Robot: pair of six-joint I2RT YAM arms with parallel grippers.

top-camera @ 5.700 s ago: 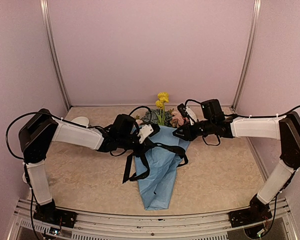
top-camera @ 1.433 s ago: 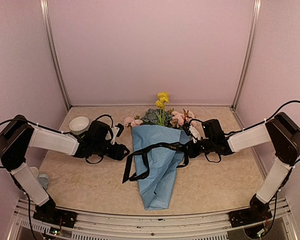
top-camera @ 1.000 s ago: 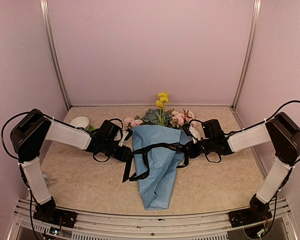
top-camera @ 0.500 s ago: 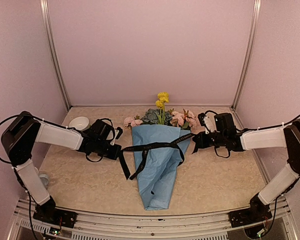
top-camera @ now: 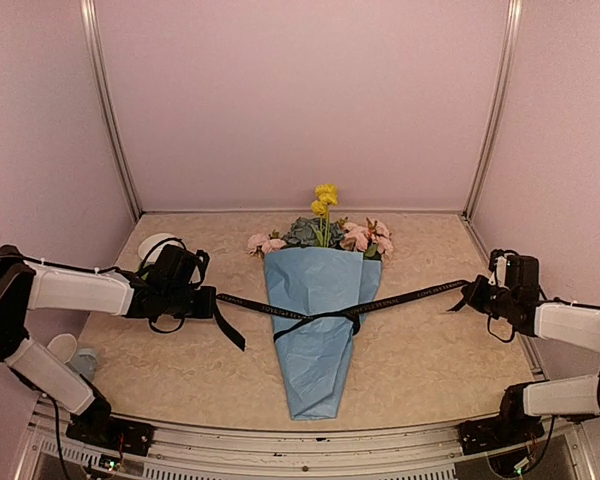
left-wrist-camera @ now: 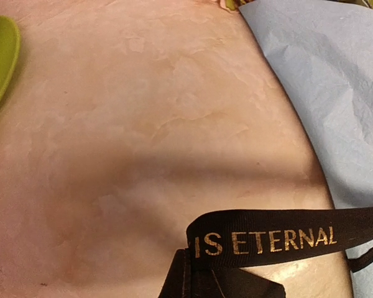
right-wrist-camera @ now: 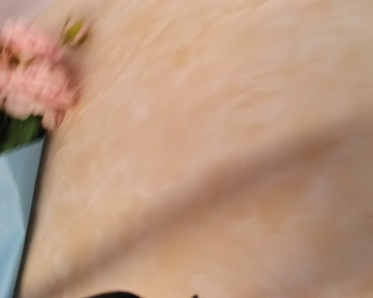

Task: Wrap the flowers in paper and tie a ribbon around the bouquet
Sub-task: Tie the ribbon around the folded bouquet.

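From above, the left arm reaches low across the table (top-camera: 430,370) from the left, its left gripper (top-camera: 212,303) clamped on one end of the ribbon (top-camera: 420,293); the right arm lies folded low at the right edge, its right gripper (top-camera: 470,293) pinched on the other end; the ribbon runs taut between them across the middle of the bouquet (top-camera: 315,300); the matte light-blue paper (top-camera: 312,380) forms a cone that points toward the near edge; the flowers (top-camera: 325,230) fan from its far end; marbled beige tabletop, pale pink walls (top-camera: 300,100).

Left wrist: black woven ribbon (left-wrist-camera: 267,239) with gold letters reading "IS ETERNAL"; crinkled paper (left-wrist-camera: 336,93) at the right; a green saucer (left-wrist-camera: 0,56) rim at the left.

Right wrist: blurred; pink blooms (right-wrist-camera: 34,84) and a paper corner (right-wrist-camera: 9,205) at the left; the fingers cannot be made out.
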